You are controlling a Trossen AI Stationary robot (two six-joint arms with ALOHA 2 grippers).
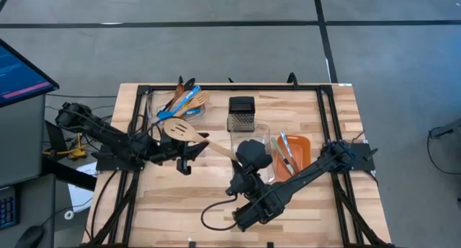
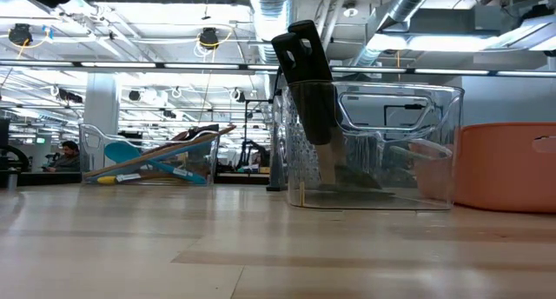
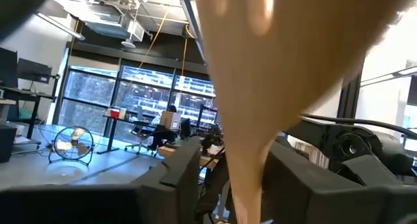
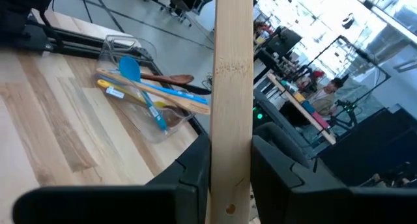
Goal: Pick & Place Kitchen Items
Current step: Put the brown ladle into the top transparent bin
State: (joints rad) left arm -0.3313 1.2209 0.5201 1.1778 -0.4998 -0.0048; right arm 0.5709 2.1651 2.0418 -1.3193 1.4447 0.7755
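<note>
Wooden slotted spatula (image 1: 189, 133), mid-frame above the tabletop (image 1: 180, 197): your left gripper's jaws are closing around it and your right gripper's jaws are clenched on it, so opposing pulls may snap or drop it.

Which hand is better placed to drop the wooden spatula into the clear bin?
Probably the right. The right hand is closed on the handle of the wooden spatula, beside the clear bin; the left hand is farther from it.

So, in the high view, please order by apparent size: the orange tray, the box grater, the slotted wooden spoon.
1. Slotted wooden spoon, the longest.
2. Orange tray.
3. Box grater.
The tray and grater look close in size, and an arm covers part of the tray, so that order is unsure.
</note>
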